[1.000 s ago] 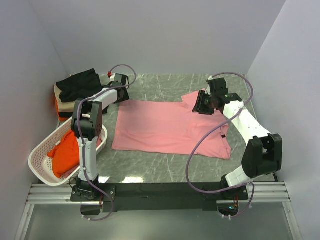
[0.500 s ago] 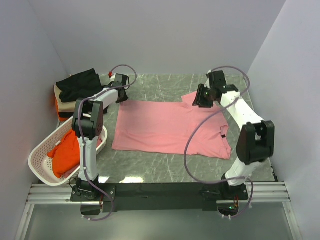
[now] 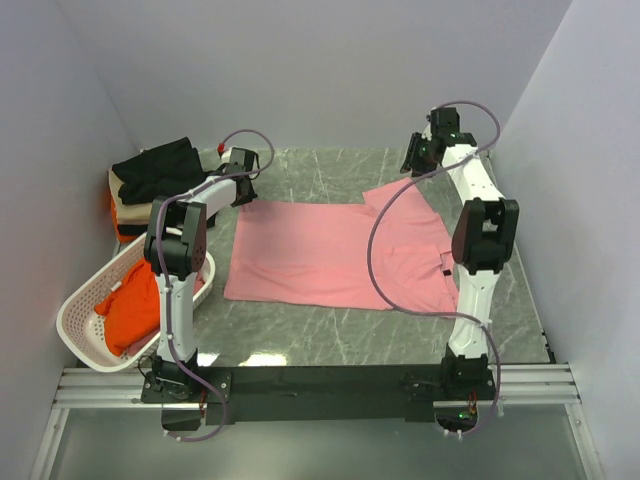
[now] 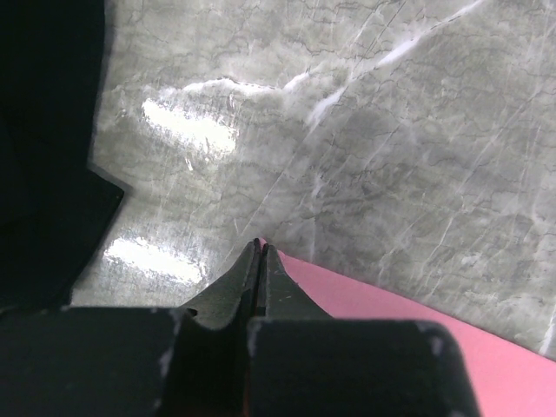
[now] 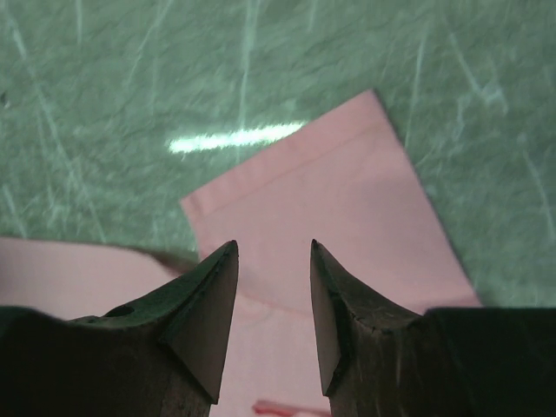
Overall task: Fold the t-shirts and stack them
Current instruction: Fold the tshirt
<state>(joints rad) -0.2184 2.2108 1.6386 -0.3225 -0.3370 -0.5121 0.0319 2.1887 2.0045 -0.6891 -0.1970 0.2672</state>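
A light pink t-shirt (image 3: 330, 255) lies spread flat on the marble table, its right sleeve pointing to the back. My left gripper (image 3: 243, 195) sits low at the shirt's far left corner. In the left wrist view its jaws (image 4: 261, 248) are shut, with the pink shirt's (image 4: 417, 321) corner pinched at the tips. My right gripper (image 3: 413, 160) hangs raised near the back wall, above the right sleeve. In the right wrist view it (image 5: 274, 248) is open with nothing between its fingers, and the pink sleeve (image 5: 330, 200) lies below.
A white perforated basket (image 3: 80, 297) at the near left holds an orange-red shirt (image 3: 130, 305). Behind it a black shirt (image 3: 155, 168) lies folded on a beige one (image 3: 125, 212); the black cloth (image 4: 43, 130) also shows in the left wrist view. Walls close in on three sides.
My left gripper has closed on the pink shirt's far left corner. My right arm has dipped slightly and swung back from over the sleeve toward the rear wall, still open.
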